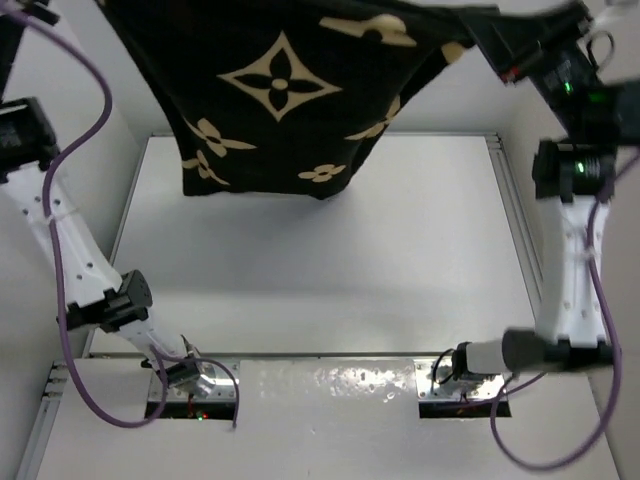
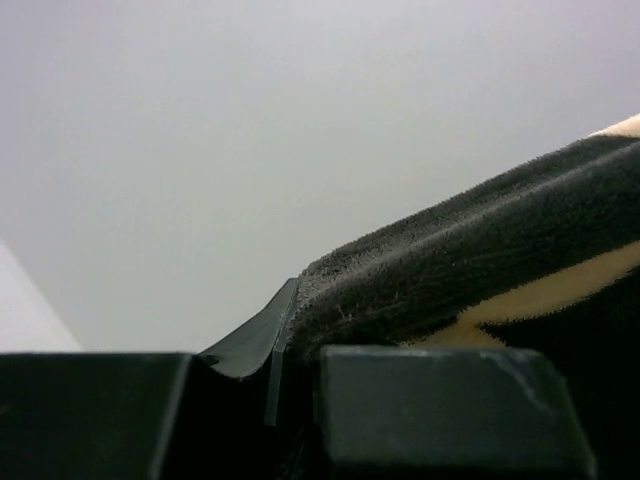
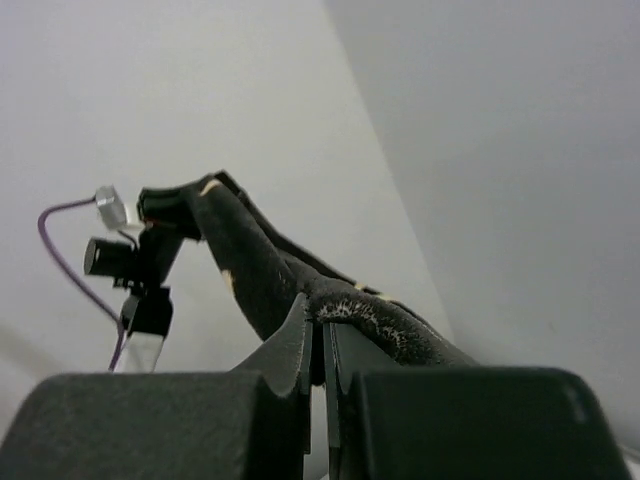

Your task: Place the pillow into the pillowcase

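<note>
Aloft at the top of the overhead frame, the pillowcase (image 1: 280,100) hangs as a dark, flower-printed sheet, stretched wide and clear of the white counter (image 1: 330,270) below it. Its lower hem droops across the upper middle of the frame, touching nothing.

The left gripper (image 2: 283,335) is pressed together on the velvety edge of the fabric at the bottom centre of the left wrist view, where the pile bulges out just past the jaws. The right gripper (image 3: 318,340) likewise pinches the case's edge at the bottom centre of its own view. From there a rope of gathered cloth runs up toward the left of the frame to the other gripper, small against the pale wall (image 3: 200,100).

Holding the case at two spaced points appears meant to lift it off the counter and let it hang straight, perhaps to find or spread the mouth. Whether the mouth lies at the held edge cannot be told from these views.

The pillow is in none of the three views, so its place is unknown. By this reading the task is early: the case is in hand, the stuffing not yet begun. Purple cables (image 1: 85,100) trail down both sides of the overhead frame.
</note>
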